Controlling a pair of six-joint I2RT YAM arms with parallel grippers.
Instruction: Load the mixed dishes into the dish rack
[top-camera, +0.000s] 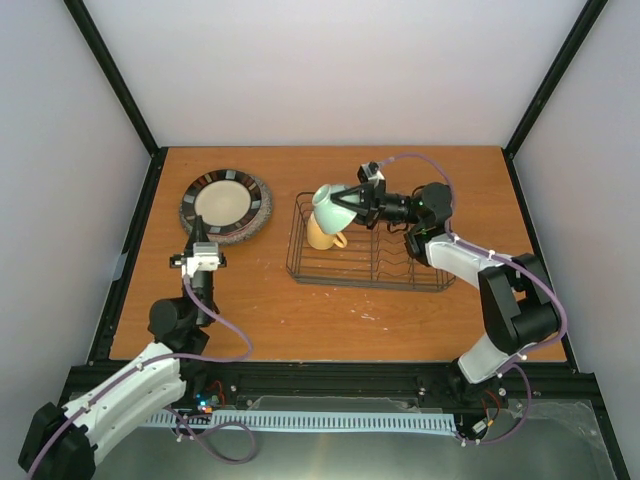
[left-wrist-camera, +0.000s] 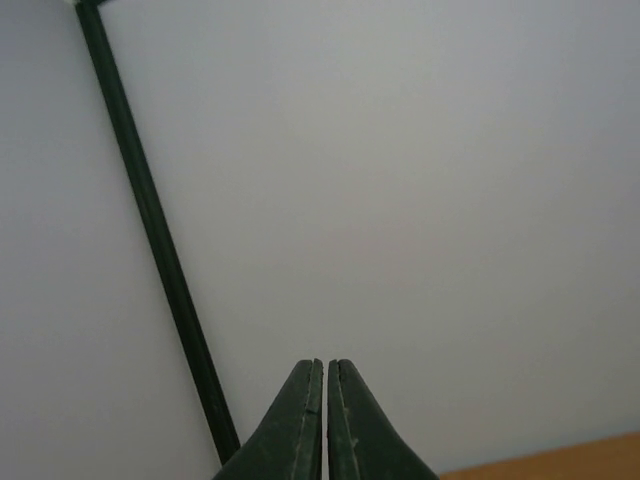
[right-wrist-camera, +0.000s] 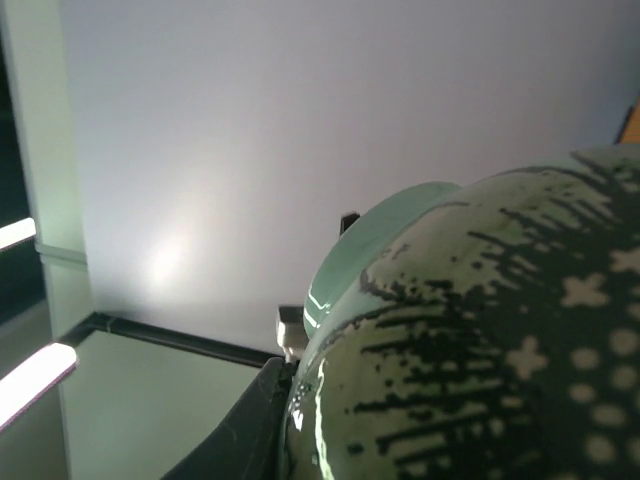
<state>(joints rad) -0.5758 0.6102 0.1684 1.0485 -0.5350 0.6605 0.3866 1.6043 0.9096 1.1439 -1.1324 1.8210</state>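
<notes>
The black wire dish rack stands right of the table's middle. A small yellow mug sits in its left end. My right gripper is shut on the pale mint-green bowl, holding it tilted above the rack's left end, just over the mug. In the right wrist view the bowl fills the lower right of the frame against one dark finger. A stack of plates, the cream one with dark striped rim on top, lies at the back left. My left gripper is shut and empty, raised near the stack's front edge; its fingertips face the wall.
A black frame post runs down the left wrist view. Black frame rails border the table on the left, right and near sides. The rack's right part holds upright prongs with nothing in them.
</notes>
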